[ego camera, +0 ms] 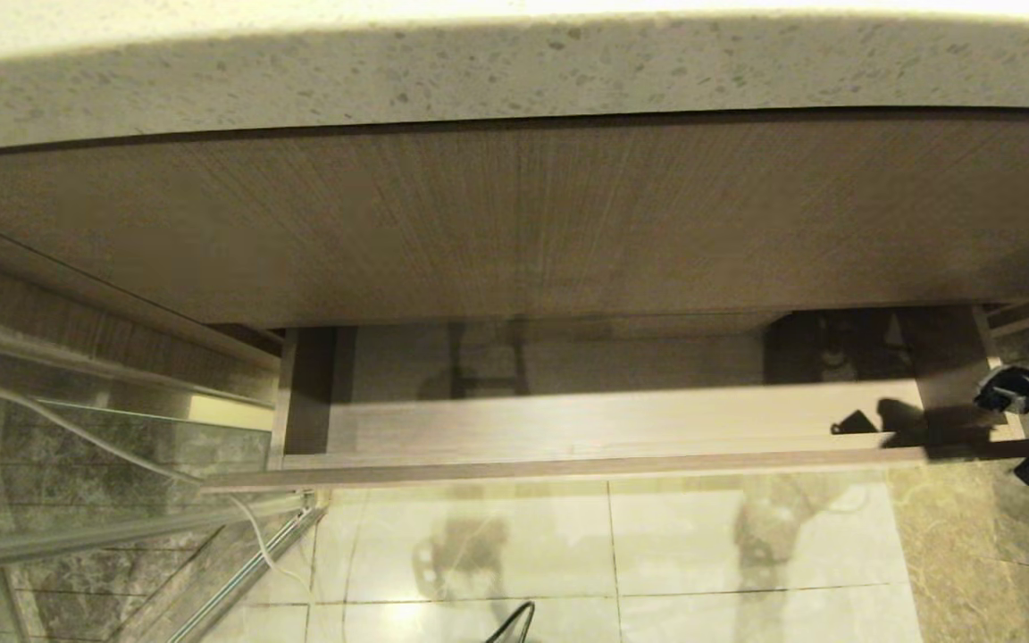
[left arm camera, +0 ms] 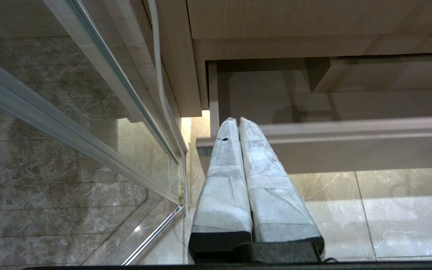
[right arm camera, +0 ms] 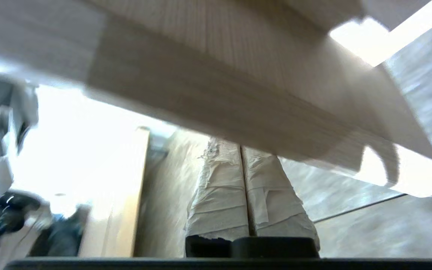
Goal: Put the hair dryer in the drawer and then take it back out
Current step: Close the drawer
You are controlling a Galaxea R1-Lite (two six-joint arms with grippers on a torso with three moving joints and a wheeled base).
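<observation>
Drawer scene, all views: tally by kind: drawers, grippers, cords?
Drawers: 1, the drawer, pulled open.
Grippers: 2, the left gripper and the right gripper, both shut and empty.
Cords: 2, the white cord and the black cable.
Total: 5
</observation>
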